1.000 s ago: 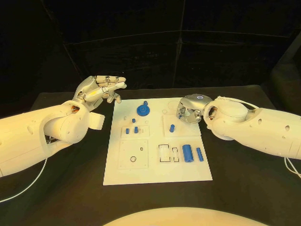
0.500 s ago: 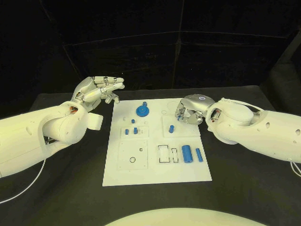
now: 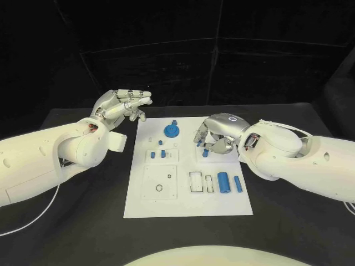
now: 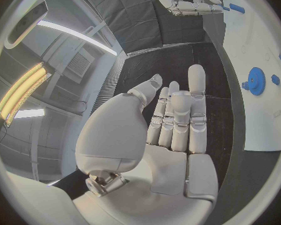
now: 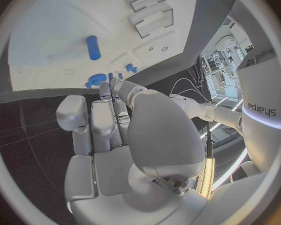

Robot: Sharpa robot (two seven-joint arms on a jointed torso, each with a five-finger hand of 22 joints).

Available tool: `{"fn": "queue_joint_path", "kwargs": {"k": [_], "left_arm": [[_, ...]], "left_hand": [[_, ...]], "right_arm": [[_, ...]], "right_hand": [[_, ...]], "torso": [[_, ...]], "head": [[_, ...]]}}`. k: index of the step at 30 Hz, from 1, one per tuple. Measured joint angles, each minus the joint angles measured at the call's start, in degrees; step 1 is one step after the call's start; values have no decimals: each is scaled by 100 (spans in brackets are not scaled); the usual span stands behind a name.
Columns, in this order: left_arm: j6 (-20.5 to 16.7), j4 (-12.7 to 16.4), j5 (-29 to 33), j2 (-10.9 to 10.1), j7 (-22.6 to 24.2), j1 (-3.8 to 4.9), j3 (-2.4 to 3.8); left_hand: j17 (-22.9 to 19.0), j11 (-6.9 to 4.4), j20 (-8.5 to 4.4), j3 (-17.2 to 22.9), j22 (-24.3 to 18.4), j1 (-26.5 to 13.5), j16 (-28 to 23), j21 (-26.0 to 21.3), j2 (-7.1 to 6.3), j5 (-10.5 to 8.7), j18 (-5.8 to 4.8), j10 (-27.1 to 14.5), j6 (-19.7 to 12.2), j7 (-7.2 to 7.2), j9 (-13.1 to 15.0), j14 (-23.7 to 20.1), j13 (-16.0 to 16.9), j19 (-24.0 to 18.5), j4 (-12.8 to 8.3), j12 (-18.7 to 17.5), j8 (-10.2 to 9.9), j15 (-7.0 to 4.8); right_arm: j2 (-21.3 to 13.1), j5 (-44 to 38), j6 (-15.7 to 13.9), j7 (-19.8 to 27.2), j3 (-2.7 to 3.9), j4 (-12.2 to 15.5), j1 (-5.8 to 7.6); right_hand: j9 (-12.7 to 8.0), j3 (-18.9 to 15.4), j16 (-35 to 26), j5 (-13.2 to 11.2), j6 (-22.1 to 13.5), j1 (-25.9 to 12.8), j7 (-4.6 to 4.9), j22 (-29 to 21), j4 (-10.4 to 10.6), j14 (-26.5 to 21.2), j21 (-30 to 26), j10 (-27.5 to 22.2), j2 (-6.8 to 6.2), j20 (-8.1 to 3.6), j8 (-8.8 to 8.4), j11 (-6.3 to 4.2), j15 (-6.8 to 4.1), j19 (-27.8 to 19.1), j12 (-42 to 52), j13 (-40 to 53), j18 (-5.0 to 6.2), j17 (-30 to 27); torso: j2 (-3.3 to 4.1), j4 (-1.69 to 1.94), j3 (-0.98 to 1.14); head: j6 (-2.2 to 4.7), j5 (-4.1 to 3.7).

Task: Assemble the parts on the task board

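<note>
Board: white task board (image 3: 186, 194) lies flat in the middle of the black table (image 3: 81, 221), long side running away from the robot
Gear: blue gear (image 3: 171, 130) sits near the far end of the board, left of centre
Small pegs: 3 short blue pieces (image 3: 157, 154) stand below the gear, close together
Cylinders: 1 thick blue cylinder (image 3: 223, 179) and 1 thinner pin (image 3: 237, 183) lie side by side toward the right edge, next to 2 empty rectangular slots (image 3: 198, 181)
Left hand: left hand (image 3: 123, 104) is raised off the table just beyond the board's far left corner, fingers curled in together, holding nothing
Right hand: right hand (image 3: 215, 133) is raised well above the far right part of the board, fingers bent down around a small blue peg (image 3: 203, 146); cannot tell whether they clamp it
</note>
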Motion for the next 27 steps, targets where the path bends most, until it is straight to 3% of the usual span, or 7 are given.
{"fn": "queue_joint_path", "kwargs": {"k": [6,14,19,27], "left_arm": [[5,-14,1,50,-2,0,0],[13,-47,1,122,-7,0,0],[17,-63,1,154,-11,0,0],[25,-72,2,186,-15,0,0]], "left_hand": [[0,0,0,0,0,0,0,0,0,0,0,0,0,0,0,0,0,0,0,0,0,0],[-7,0,0,0,-8,0,0,-26,0,0,-1,0,0,0,0,-21,6,0,0,-1,0,21],[-7,0,0,0,-8,0,0,-26,0,0,-2,0,0,0,0,-21,6,0,0,-1,0,21],[-14,0,0,-31,-7,0,0,-26,0,0,-2,0,0,0,1,-21,6,0,-1,-2,0,21]], "right_arm": [[318,53,-9,47,1,-26,1],[831,143,78,169,-4,-348,-21],[1074,183,195,249,-14,-540,-133],[1281,198,376,336,-29,-726,-319]], "right_hand": [[-3,18,23,0,0,0,0,10,-18,0,0,0,0,0,-1,0,0,0,-17,-1,0,0],[-3,49,23,55,0,-37,0,6,-49,0,0,-10,-37,0,-32,10,0,0,-20,1,0,-5],[-6,49,23,66,0,-37,0,-4,-49,0,0,-10,-37,0,-32,10,0,0,-20,0,0,-8],[-8,64,23,99,-1,-60,0,-4,-65,0,0,-10,-60,0,-38,10,0,0,-21,0,0,-13]], "torso": [[5,4,-5],[18,11,-5],[21,13,-3],[25,10,2]], "head": [[-19,125],[-85,326],[-141,425],[-204,515]]}}
